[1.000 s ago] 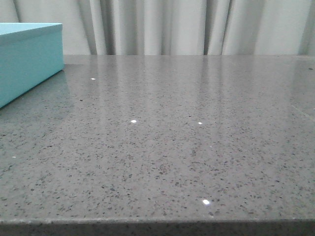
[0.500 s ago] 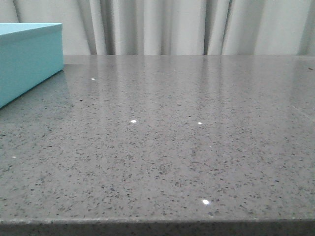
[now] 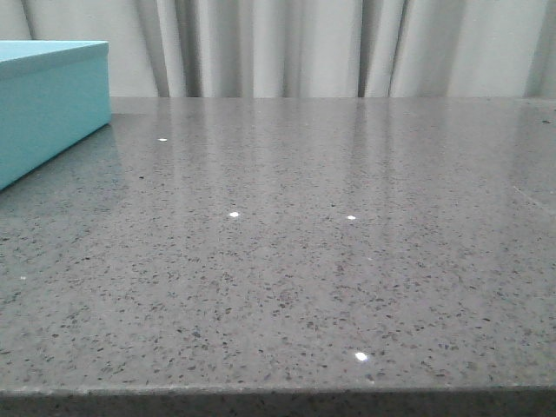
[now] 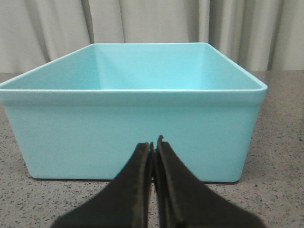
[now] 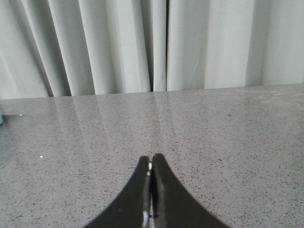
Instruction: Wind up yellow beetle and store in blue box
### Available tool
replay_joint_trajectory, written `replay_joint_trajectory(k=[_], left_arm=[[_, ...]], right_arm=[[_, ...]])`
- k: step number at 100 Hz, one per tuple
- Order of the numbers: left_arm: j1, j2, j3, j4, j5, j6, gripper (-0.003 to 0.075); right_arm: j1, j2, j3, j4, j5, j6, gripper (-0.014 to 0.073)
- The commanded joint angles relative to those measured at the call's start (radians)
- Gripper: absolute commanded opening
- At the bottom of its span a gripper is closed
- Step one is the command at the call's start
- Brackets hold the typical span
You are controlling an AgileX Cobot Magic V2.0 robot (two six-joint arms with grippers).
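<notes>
My left tool [image 4: 153, 148], fingers pressed together, faces the open blue box [image 4: 133, 128] on the grey speckled worktop [image 3: 330, 261]; my right tool [image 5: 151, 164], likewise together, holds nothing.

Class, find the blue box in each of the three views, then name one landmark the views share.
Front view: blue box at the left edge, partly cut off.
Left wrist view: fills the middle, open top.
Right wrist view: only a tiny blue sliver at the left edge.
Shared landmark: the curtain.
</notes>
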Motion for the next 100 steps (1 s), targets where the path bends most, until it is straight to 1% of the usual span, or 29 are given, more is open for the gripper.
replay_joint_trajectory(k=[1, 11, 20, 32, 49, 53, 63, 74, 100], left_arm=[[-0.004, -0.031, 0.043, -0.009, -0.077, -0.008, -0.002], [-0.004, -0.031, 0.043, -0.009, -0.077, -0.008, -0.002], [-0.004, -0.031, 0.043, -0.009, -0.077, -0.008, -0.002], [-0.004, -0.031, 0.043, -0.009, -0.077, -0.008, -0.002], [-0.004, -0.031, 0.043, -0.009, -0.077, -0.008, -0.002], [-0.004, -0.031, 0.043, -0.009, -0.077, -0.008, -0.002], [-0.004, -0.031, 0.043, -0.009, -0.077, -0.008, -0.002], [-0.004, -0.031, 0.043, -0.009, -0.077, -0.008, -0.002], [-0.004, -0.031, 0.043, -0.009, -0.077, -0.008, -0.002]], right_arm=[[-0.05, 0.013, 0.021, 0.094, -0.176, -0.124, -0.0067], [-0.088, 0.013, 0.077, 0.092, -0.278, -0.126, -0.0067], [-0.102, 0.013, 0.139, 0.085, -0.347, -0.126, -0.0067], [-0.102, 0.013, 0.223, 0.062, -0.404, -0.126, -0.0067], [-0.102, -0.004, 0.323, 0.062, -0.493, -0.126, -0.0067], [-0.102, -0.017, 0.32, 0.06, -0.444, -0.125, -0.0067], [-0.105, -0.077, 0.321, 0.035, -0.397, -0.125, -0.0067], [-0.111, -0.072, 0.322, 0.026, -0.358, -0.125, -0.0067], [-0.112, -0.072, 0.321, 0.026, -0.356, -0.125, -0.0067]])
